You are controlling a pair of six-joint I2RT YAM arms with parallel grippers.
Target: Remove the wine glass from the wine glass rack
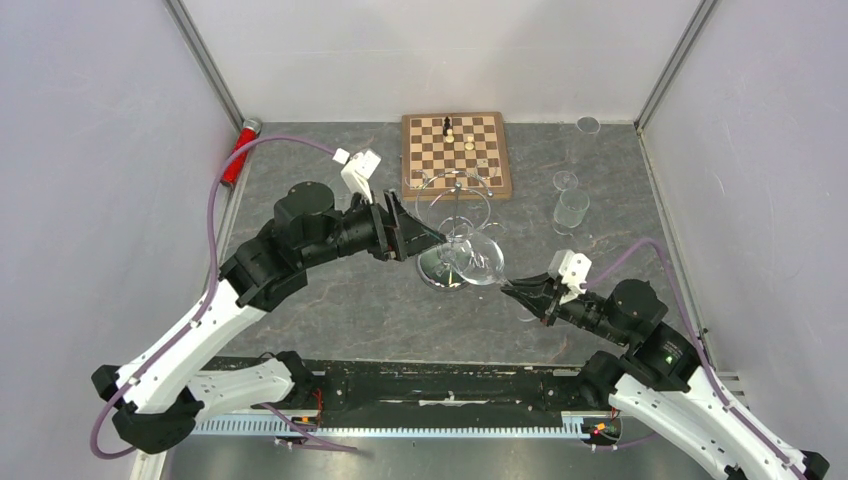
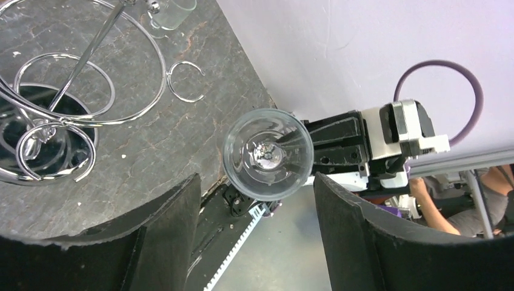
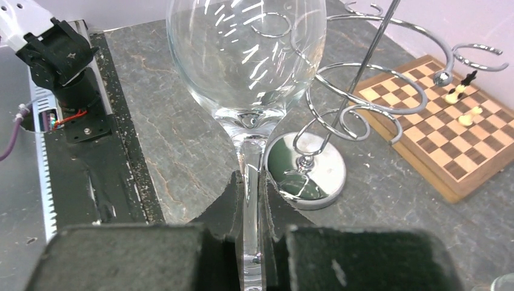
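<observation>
The wine glass (image 1: 483,262) is clear and lies tilted, its bowl pointing left over the near right side of the rack's base. My right gripper (image 1: 512,291) is shut on its stem (image 3: 250,182). The bowl (image 3: 245,54) fills the top of the right wrist view and is apart from the loop arms. The wine glass rack (image 1: 456,205) is chrome wire with a round mirrored base (image 3: 306,173). My left gripper (image 1: 432,240) is open and empty beside the rack's left side. In the left wrist view, the glass's mouth (image 2: 268,154) faces the wide-apart fingers (image 2: 163,230).
A wooden chessboard (image 1: 456,152) with a few pieces lies behind the rack. Another clear glass (image 1: 572,205) stands at the right, with a small round glass thing (image 1: 588,125) at the back wall. A red object (image 1: 238,150) lies at the left wall.
</observation>
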